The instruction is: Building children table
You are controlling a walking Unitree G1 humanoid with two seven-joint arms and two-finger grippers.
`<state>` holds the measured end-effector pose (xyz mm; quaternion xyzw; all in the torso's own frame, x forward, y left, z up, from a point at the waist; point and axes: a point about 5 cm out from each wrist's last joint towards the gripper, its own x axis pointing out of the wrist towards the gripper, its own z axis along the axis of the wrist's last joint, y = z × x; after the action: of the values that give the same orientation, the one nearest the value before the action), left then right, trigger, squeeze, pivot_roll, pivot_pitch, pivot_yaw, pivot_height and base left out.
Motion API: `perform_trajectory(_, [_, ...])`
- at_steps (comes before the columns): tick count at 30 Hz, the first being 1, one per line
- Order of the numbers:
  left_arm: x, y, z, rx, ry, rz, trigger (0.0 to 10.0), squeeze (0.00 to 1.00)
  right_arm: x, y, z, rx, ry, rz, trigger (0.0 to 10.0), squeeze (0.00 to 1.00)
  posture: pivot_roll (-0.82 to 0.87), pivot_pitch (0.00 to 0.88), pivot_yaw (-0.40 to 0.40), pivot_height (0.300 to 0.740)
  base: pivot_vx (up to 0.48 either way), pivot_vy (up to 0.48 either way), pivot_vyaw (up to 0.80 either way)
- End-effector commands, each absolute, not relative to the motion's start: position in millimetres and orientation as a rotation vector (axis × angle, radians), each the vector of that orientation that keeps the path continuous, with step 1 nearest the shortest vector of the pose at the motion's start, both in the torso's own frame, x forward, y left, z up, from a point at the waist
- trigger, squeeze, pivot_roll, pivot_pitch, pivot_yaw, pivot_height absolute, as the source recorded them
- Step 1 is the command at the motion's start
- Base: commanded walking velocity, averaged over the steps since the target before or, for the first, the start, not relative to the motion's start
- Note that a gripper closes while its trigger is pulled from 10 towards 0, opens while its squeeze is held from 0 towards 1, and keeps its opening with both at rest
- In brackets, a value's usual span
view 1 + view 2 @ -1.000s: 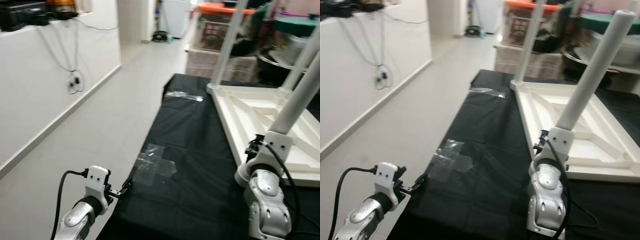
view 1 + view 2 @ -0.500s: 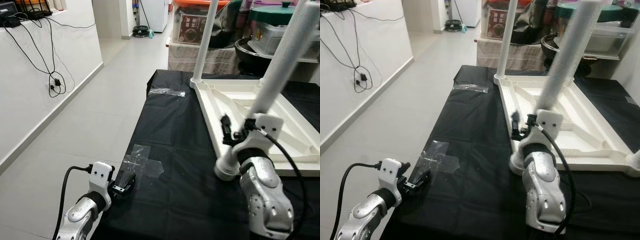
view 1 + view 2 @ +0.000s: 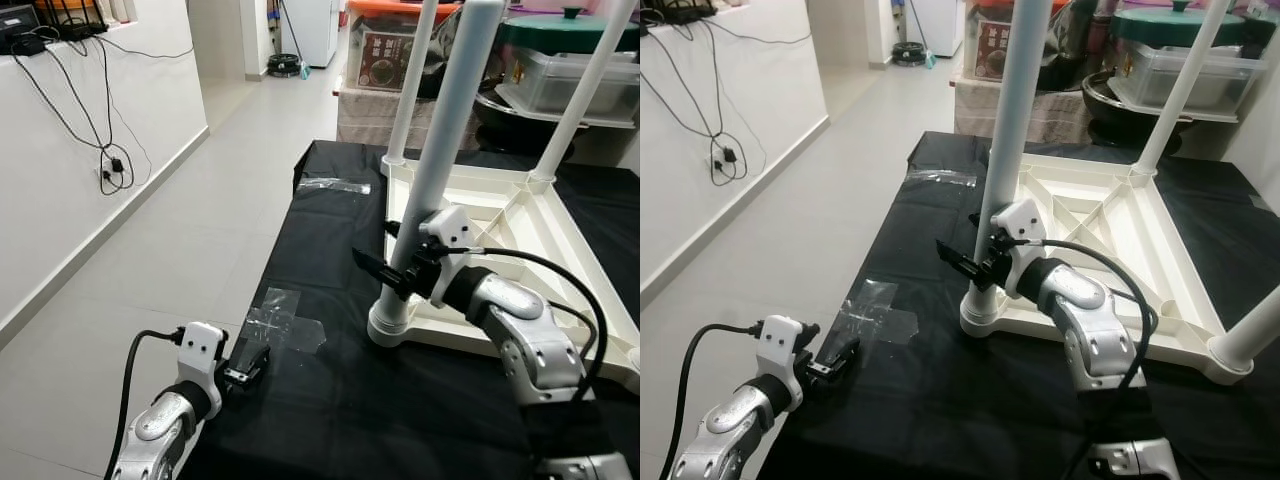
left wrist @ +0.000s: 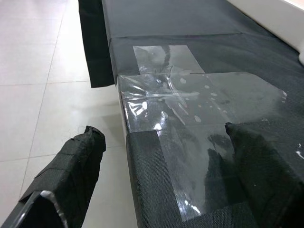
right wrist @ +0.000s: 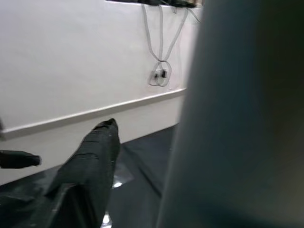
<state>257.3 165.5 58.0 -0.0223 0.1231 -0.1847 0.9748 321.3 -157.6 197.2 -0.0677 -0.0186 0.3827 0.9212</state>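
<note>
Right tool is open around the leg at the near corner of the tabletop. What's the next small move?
Probably twist the leg to seat it. It stands upright with its base at the upturned tabletop's near corner, and the right tool's fingers are open around it low down. The left tool idles open at the cloth edge.

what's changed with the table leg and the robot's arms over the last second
The right tool has turned about the upright white leg at the upturned tabletop's near corner, its fingers now open around it, and the tabletop has shifted. The left tool stays idle at the black cloth's edge.
</note>
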Motion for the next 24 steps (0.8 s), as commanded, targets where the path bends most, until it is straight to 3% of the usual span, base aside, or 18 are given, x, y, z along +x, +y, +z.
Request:
perform_trajectory(1, [253, 166, 53, -0.04, 0.269, -0.367, 10.0, 0.0, 321, -149, 192, -0.106, -0.024, 0.87, 1.4, 0.0, 0.07, 0.0, -0.075, 0.74, 0.0, 0.0, 0.0])
perform_trajectory(2, [253, 166, 53, -0.041, 0.269, -0.367, 10.0, 0.0, 317, -149, 191, -0.093, -0.029, 0.913, 0.0, 0.0, 0.08, 0.0, -0.074, 0.74, 0.0, 0.0, 0.0])
perform_trajectory(8, [252, 168, 52, -0.038, 0.273, -0.366, 10.0, 0.0, 284, -149, 176, 0.014, 0.003, 1.018, 0.0, 0.0, 0.06, 0.0, -0.072, 0.74, 0.0, 0.0, 0.0])
perform_trajectory(11, [252, 166, 52, -0.04, 0.272, -0.368, 10.0, 0.0, 289, -152, 161, -0.032, 0.037, 0.794, 0.0, 0.0, 0.06, 0.0, -0.071, 0.74, 0.0, 0.0, 0.0])
perform_trajectory(12, [252, 166, 53, -0.042, 0.272, -0.369, 10.0, 0.0, 299, -160, 152, -0.062, 0.089, 0.569, 0.0, 0.0, 0.06, 0.0, -0.069, 0.74, 0.0, 0.0, 0.0])
perform_trajectory(13, [252, 166, 53, -0.042, 0.272, -0.369, 10.0, 0.0, 299, -160, 152, -0.062, 0.089, 0.569, 0.0, 0.0, 0.06, 0.0, -0.069, 0.74, 0.0, 0.0, 0.0])
perform_trajectory(14, [252, 165, 52, -0.044, 0.273, -0.37, 10.0, 0.0, 306, -185, 144, -0.052, 0.153, 0.183, 0.0, 0.0, 0.05, 0.0, -0.065, 0.74, 0.0, 0.0, 0.0])
perform_trajectory(16, [251, 164, 52, -0.046, 0.274, -0.372, 10.0, 0.0, 296, -218, 133, -0.07, 0.228, -0.276, 0.0, 0.0, 0.05, 0.0, -0.065, 0.74, 0.0, 0.0, 0.0])
perform_trajectory(20, [251, 164, 52, -0.046, 0.274, -0.374, 10.0, 0.0, 265, -224, 141, -0.102, 0.165, -0.424, 0.0, 0.0, 0.05, 0.0, -0.061, 0.74, 0.0, 0.0, 0.0])
perform_trajectory(23, [251, 165, 52, -0.046, 0.274, -0.375, 10.0, 0.0, 257, -210, 151, -0.068, 0.084, -0.317, 0.0, 0.0, 0.04, 0.0, -0.061, 0.74, 0.0, 0.0, 0.0])
perform_trajectory(24, [252, 165, 52, -0.045, 0.275, -0.376, 10.0, 0.0, 255, -204, 155, -0.054, 0.057, -0.258, 10.0, 0.0, 0.04, 0.0, -0.061, 0.74, 0.0, 0.0, 0.0])
